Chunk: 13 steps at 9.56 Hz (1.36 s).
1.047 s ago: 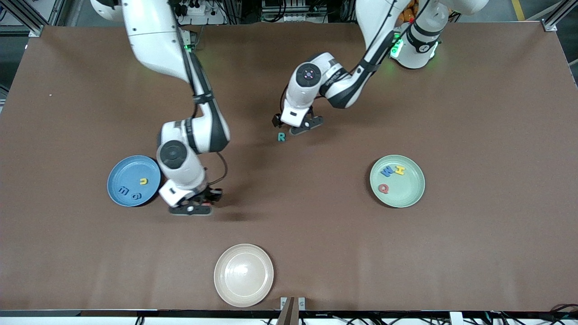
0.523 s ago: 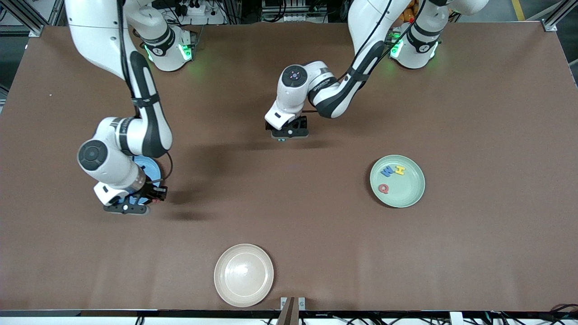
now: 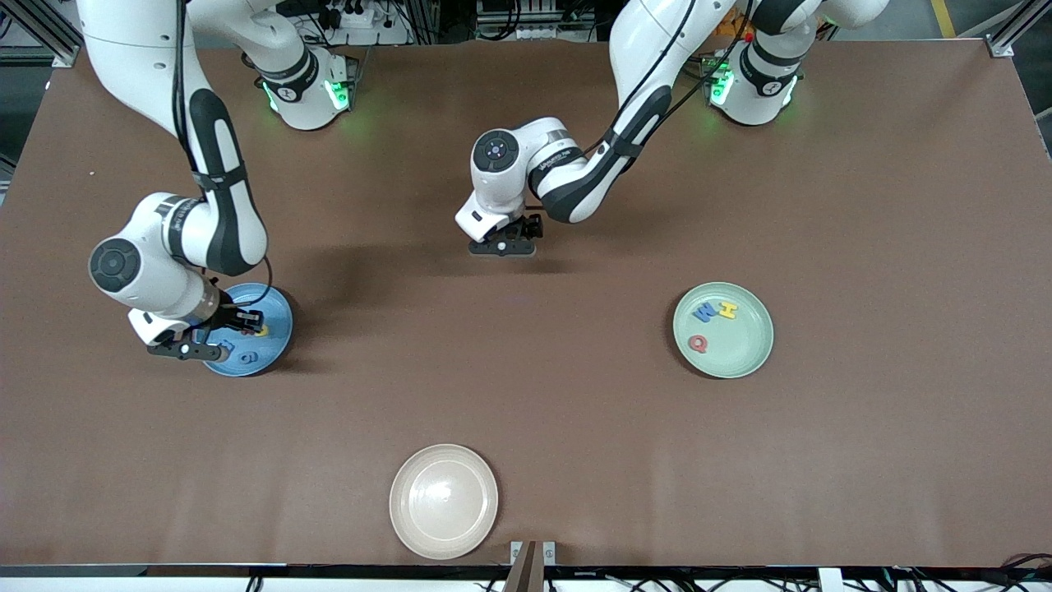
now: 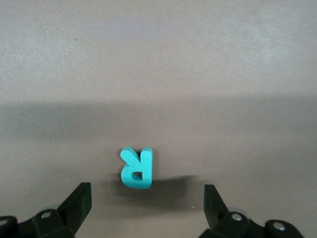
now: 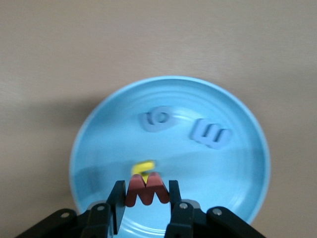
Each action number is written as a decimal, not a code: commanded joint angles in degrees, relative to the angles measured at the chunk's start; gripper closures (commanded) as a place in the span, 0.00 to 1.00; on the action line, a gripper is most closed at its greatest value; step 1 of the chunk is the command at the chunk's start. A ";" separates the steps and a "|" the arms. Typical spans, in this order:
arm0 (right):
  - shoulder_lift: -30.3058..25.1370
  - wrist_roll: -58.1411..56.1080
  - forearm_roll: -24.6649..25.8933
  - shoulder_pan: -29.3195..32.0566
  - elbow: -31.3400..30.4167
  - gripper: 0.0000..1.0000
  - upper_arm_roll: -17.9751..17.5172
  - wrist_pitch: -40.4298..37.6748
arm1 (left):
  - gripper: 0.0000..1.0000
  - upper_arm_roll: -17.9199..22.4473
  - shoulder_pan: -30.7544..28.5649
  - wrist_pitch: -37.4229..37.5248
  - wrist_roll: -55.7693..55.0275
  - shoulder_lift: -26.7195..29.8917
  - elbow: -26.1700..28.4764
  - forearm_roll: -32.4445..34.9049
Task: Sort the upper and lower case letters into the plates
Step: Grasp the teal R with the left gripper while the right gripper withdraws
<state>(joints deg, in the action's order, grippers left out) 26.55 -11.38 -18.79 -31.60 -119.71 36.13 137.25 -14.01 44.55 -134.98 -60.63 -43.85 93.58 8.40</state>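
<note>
My right gripper (image 3: 215,339) is over the blue plate (image 3: 279,322) and is shut on the red w (image 5: 145,189). In the right wrist view the blue plate (image 5: 99,148) holds the blue g (image 5: 154,120), the blue m (image 5: 210,134) and the yellow u (image 5: 143,167). My left gripper (image 3: 503,244) is open over the middle of the table, its fingers (image 4: 79,202) on either side of the teal R (image 4: 136,167), which lies flat and is hidden in the front view. The pale green plate (image 3: 744,349) holds the blue M (image 3: 704,312), yellow H (image 3: 727,310) and red Q (image 3: 698,343).
A cream-white plate (image 3: 444,501) lies near the table's front edge, nearest to the front camera. The two arm bases stand along the table's back edge.
My right gripper has carried the red w from beside the blue plate to over it. My left gripper has come down over the teal R, which it now covers in the front view.
</note>
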 commanded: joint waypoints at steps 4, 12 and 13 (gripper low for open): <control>-3.96 -3.04 0.24 0.50 -0.88 0.00 1.57 -2.07 | 0.18 -0.06 -0.61 0.78 -1.24 -2.56 -2.17 1.44; -15.36 -1.28 10.31 23.72 -1.49 0.00 -20.52 -7.95 | 1.00 -0.06 -0.52 0.78 -2.91 -2.38 -2.35 1.36; -17.21 1.42 15.22 30.65 -1.49 0.00 -27.54 -9.88 | 1.00 -0.06 -0.69 0.78 -3.00 -2.21 -2.35 1.36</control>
<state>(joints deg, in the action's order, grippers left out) 14.05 -13.19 -8.77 -9.20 -119.55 17.11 129.52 -14.04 43.92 -134.02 -62.02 -45.25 91.71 8.40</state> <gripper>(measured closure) 0.000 0.714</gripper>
